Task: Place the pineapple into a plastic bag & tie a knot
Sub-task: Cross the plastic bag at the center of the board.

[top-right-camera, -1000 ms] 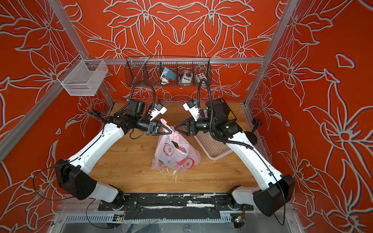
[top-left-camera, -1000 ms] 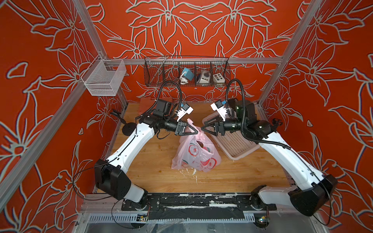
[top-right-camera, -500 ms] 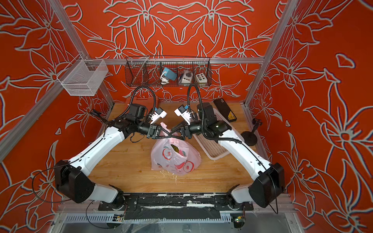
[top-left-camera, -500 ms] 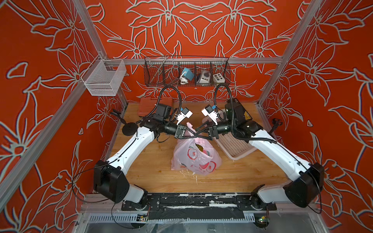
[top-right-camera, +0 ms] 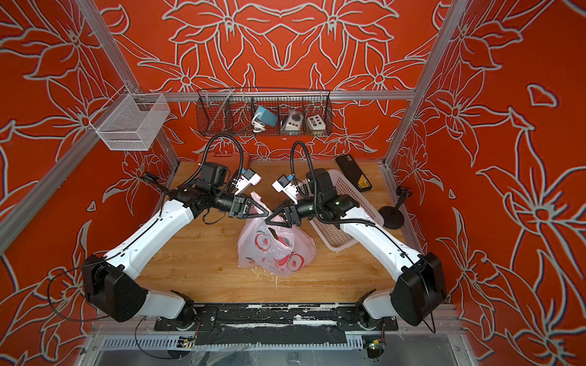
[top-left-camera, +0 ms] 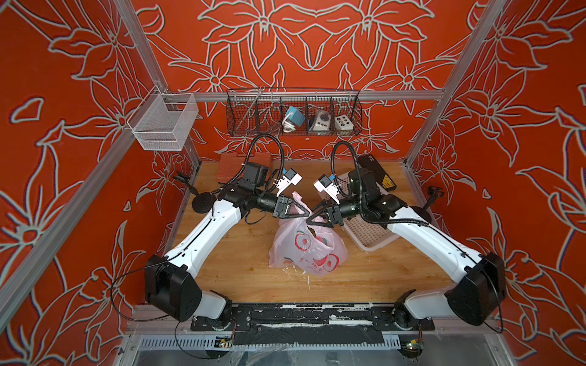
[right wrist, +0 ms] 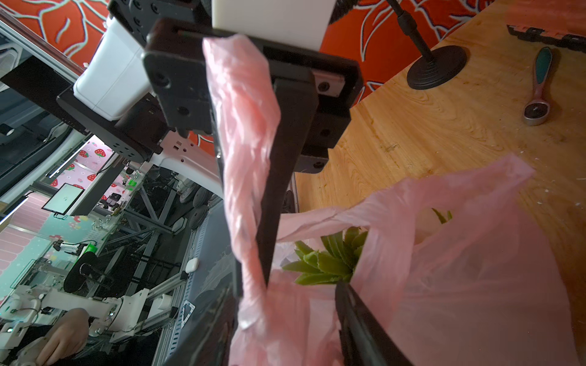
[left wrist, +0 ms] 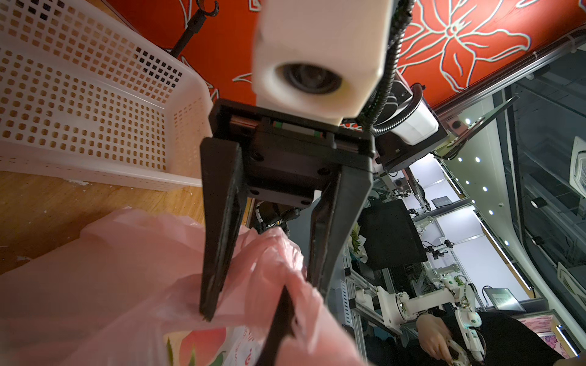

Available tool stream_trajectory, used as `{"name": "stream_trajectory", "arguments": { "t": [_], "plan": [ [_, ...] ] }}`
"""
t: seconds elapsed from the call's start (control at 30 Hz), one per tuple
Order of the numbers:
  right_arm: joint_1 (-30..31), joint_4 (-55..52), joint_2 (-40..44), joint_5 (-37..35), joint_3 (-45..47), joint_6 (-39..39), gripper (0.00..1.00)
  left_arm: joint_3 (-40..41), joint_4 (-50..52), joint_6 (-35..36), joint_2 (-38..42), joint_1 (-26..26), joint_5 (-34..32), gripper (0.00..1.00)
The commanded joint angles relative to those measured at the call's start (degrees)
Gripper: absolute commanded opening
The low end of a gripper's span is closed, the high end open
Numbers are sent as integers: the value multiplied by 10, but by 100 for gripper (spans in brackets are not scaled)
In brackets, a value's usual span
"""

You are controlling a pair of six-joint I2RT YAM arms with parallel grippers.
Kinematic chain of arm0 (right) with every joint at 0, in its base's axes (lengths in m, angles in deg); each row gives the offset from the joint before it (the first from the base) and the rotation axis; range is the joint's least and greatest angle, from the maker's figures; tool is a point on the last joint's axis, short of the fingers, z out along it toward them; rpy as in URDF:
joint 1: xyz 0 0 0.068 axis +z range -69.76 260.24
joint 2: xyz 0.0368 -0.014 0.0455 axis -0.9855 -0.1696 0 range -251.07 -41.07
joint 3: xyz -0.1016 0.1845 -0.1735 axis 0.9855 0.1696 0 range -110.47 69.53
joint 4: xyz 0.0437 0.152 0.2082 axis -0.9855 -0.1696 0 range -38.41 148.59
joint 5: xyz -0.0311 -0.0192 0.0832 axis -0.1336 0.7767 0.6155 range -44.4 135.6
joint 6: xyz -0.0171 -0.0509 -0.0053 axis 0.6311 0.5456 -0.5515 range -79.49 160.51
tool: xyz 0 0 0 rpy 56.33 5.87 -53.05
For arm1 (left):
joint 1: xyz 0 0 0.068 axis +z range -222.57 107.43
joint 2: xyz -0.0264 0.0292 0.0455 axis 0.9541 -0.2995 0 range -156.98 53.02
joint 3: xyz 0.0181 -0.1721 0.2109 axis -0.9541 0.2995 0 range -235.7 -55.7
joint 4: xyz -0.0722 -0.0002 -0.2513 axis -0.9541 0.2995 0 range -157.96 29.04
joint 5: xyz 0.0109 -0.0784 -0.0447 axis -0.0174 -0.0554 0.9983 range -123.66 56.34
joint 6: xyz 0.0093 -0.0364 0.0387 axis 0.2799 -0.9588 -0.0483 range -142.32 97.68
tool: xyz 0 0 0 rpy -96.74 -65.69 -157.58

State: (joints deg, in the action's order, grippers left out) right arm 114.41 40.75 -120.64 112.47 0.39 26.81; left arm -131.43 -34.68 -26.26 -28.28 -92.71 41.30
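The pale-pink plastic bag (top-left-camera: pixel 306 253) (top-right-camera: pixel 276 250) with red peach prints stands at mid-table. Inside it, the pineapple shows only as a green leafy crown (right wrist: pixel 329 260). My left gripper (top-left-camera: pixel 305 215) (top-right-camera: pixel 265 211) (left wrist: pixel 279 329) is shut on one twisted handle (right wrist: pixel 244 126), held above the bag's mouth. Facing it tip to tip, my right gripper (top-left-camera: pixel 312 218) (top-right-camera: pixel 271 220) (right wrist: pixel 285 329) is open, and its fingers (left wrist: pixel 222 221) straddle pink film at the bag's top. No knot is in view.
A white perforated basket (top-left-camera: pixel 364 231) (left wrist: pixel 95 111) lies right of the bag under the right arm. A black box (top-left-camera: pixel 377 172) sits at the back right. Black stands (top-left-camera: pixel 203 202) (top-right-camera: pixel 391 215) flank the table, and a teal-handled tool (right wrist: pixel 539 85) lies on the wood.
The right arm has swung in towards the bag's top and its jaws have narrowed around the film. The left gripper has kept its hold on the handle and sunk slightly.
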Motion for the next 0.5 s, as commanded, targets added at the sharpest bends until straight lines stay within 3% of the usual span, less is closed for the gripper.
{"name": "stream_trajectory", "arguments": {
  "t": [0.0, 0.17, 0.37, 0.47],
  "plan": [
    [3, 0, 25, 24, 12, 7, 62, -10, 5, 16, 21, 2, 24, 0],
    [3, -6, 42, 23, 20, 11, 66, -10, 5, 15, 21, 1, 25, 0],
    [2, -20, 47, 23, 27, 22, 55, -11, 5, 14, 22, 2, 25, 0],
    [-1, -18, 50, 21, 37, 23, 54, -10, 6, 15, 24, 2, 26, 0]
  ]
}}
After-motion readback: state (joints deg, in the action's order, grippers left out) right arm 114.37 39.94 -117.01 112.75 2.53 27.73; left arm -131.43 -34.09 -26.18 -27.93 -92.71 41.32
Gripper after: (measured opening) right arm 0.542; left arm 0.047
